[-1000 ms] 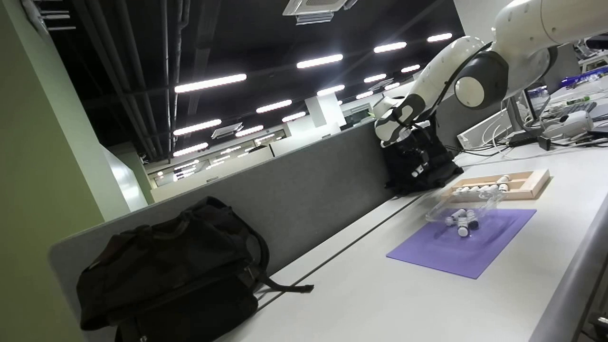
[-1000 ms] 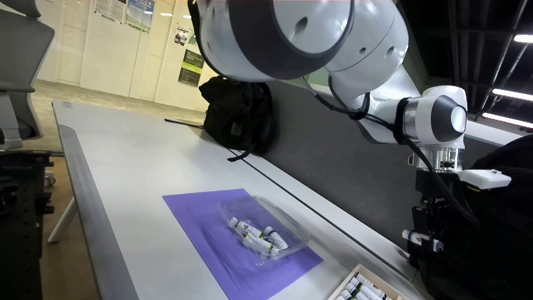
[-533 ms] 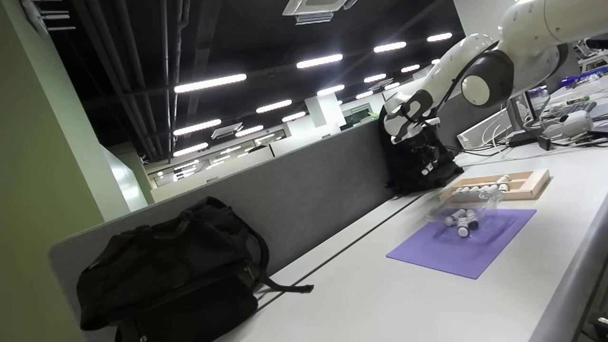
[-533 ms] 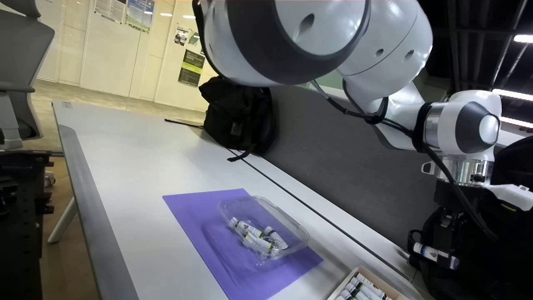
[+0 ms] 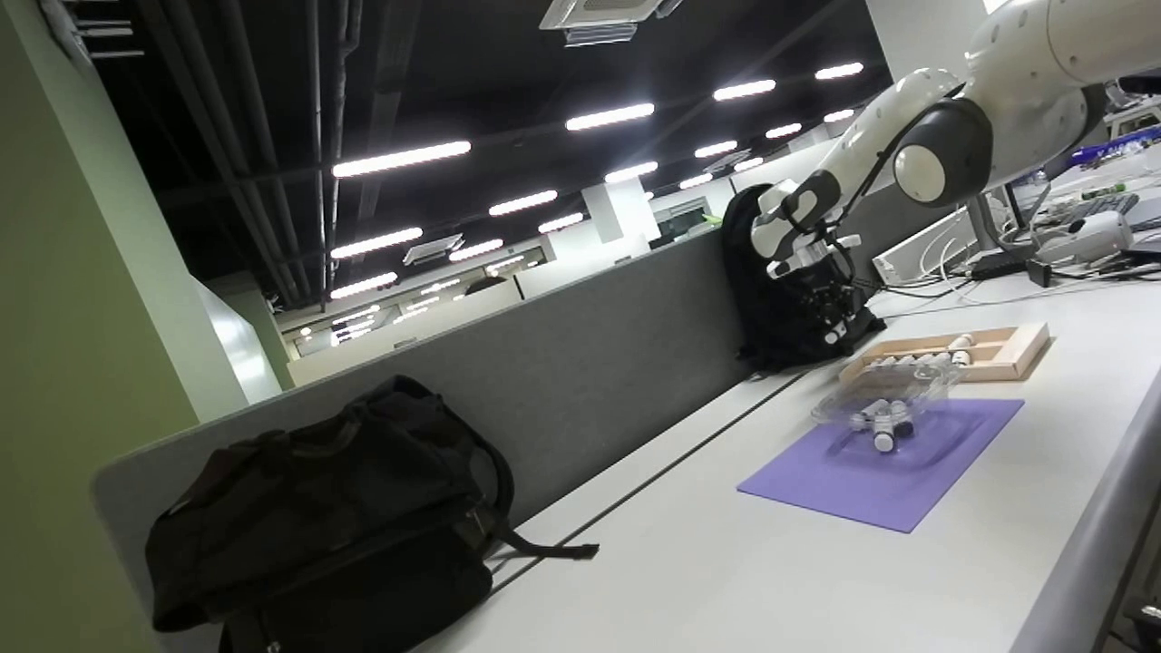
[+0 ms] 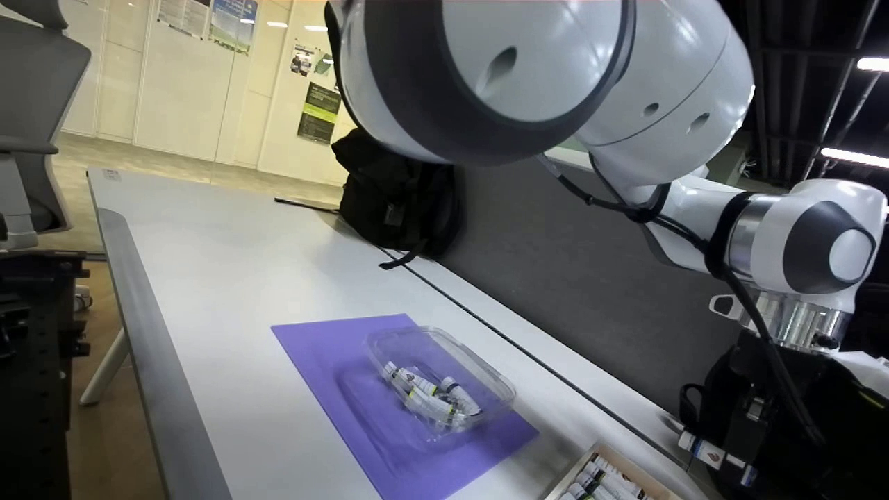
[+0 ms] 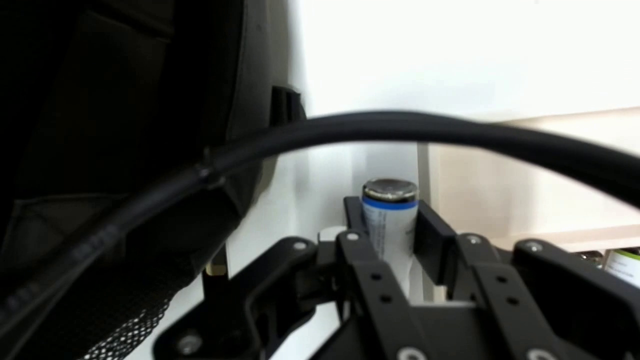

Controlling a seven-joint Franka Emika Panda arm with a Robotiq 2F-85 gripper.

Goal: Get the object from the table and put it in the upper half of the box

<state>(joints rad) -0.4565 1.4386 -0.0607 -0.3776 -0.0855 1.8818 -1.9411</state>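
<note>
as was plain fr wrist view, had gripper [image 7: 391,217] clamped on white cylinder [image 7: 392,227] w/ blue band & dark shiny end (poss vial or tube), gripped fr both sides. in an exterior view, saw it held up in front of black backpack [image 5: 766,317], apparently off table [image 5: 780,580], near box [image 5: 1025,352] but not over it; couldn't fix exact ht. fr that, judged pick done & took carry to box as step in hand, w/ placing not yet done. in both exterior views, saw similar cylinders [image 6: 603,482] lying in box, plus more in clear container [image 6: 444,354] on purple mat [image 6: 326,347]; judged both lots no part of this move. in wrist view, saw pale bay [image 7: 530,192] just rt of white cylinder, prob one section of box; guessed that as target, w/o certainty re upper vs lower half. for next move, needed carry to rt in wrist view till over bay, then lining up of long axis w/ its length, poss w/ small wrist turn, then slow lowering inside w/o catching rim, & release only once resting on bottom. wanted firm hold till then, since round & prob apt to roll if dropped short.
</note>
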